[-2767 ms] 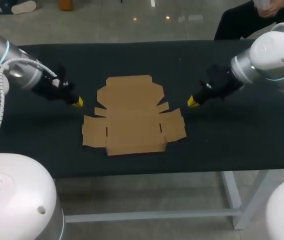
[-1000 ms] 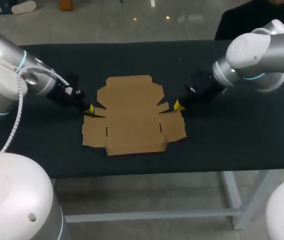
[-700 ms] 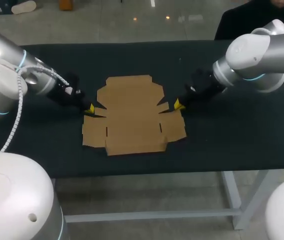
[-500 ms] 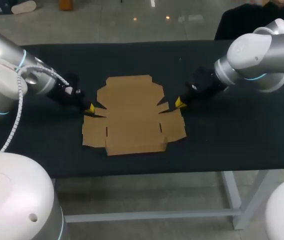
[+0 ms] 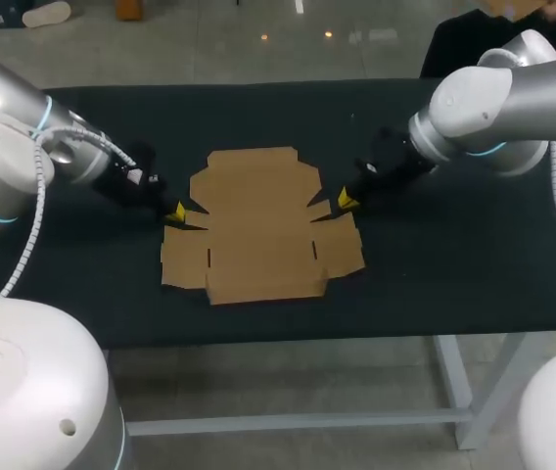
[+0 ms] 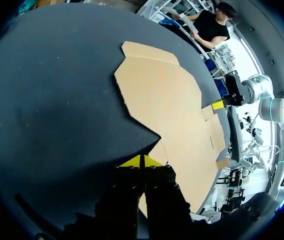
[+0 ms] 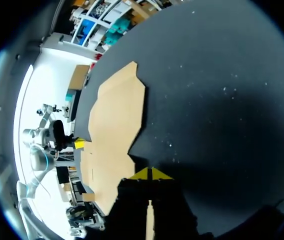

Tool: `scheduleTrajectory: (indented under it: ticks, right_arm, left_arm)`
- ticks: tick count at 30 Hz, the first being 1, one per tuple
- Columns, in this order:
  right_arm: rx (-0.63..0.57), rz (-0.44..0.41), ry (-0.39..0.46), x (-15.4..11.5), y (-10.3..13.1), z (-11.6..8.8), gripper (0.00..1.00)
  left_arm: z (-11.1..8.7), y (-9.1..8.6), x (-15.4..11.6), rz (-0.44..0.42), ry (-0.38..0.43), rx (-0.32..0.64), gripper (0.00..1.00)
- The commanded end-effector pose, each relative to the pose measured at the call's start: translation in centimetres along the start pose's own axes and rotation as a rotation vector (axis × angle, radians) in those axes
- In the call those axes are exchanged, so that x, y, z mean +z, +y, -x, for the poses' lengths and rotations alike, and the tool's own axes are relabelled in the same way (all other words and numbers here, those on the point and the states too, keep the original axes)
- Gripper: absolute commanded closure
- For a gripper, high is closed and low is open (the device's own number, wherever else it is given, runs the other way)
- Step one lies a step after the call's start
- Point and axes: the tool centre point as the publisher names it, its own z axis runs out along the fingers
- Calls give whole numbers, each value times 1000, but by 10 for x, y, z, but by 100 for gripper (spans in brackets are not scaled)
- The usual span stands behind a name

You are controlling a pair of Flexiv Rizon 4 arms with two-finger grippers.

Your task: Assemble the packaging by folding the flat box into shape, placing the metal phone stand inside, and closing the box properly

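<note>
A flat brown cardboard box blank (image 5: 258, 225) lies unfolded in the middle of the dark table (image 5: 454, 264). My left gripper (image 5: 177, 212) is shut, its yellow tips at the notch on the blank's left edge; in the left wrist view the tips (image 6: 141, 161) meet at the cardboard (image 6: 172, 100). My right gripper (image 5: 346, 203) is shut too, at the notch on the blank's right edge; its tips (image 7: 151, 173) touch each other beside the cardboard (image 7: 114, 125). No metal phone stand shows in any view.
The dark table cloth surrounds the blank on all sides. The table's front edge (image 5: 307, 338) runs just below the blank.
The right arm has shifted a little, its gripper lowering and coming back to the blank's right notch. The left arm has also moved down to the blank's left notch; the blank has stayed put over the last second.
</note>
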Motion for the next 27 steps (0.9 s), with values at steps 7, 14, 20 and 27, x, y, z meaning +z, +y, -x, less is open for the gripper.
scheduleTrajectory:
  ticks: [7, 14, 20, 27]
  right_arm:
    - [-1, -17, 17, 10, 8, 7, 100]
    - [-8, -29, 27, 19, 8, 3, 100]
    - [-10, -38, 32, 24, 7, 0, 100]
    - [-21, -41, 36, 25, 8, -5, 100]
  left_arm:
    - [2, -2, 1, 6, 3, 0, 100]
    - [3, -3, 2, 11, 5, -1, 100]
    - [3, -3, 3, 13, 7, 0, 100]
    - [3, -3, 3, 15, 13, 6, 100]
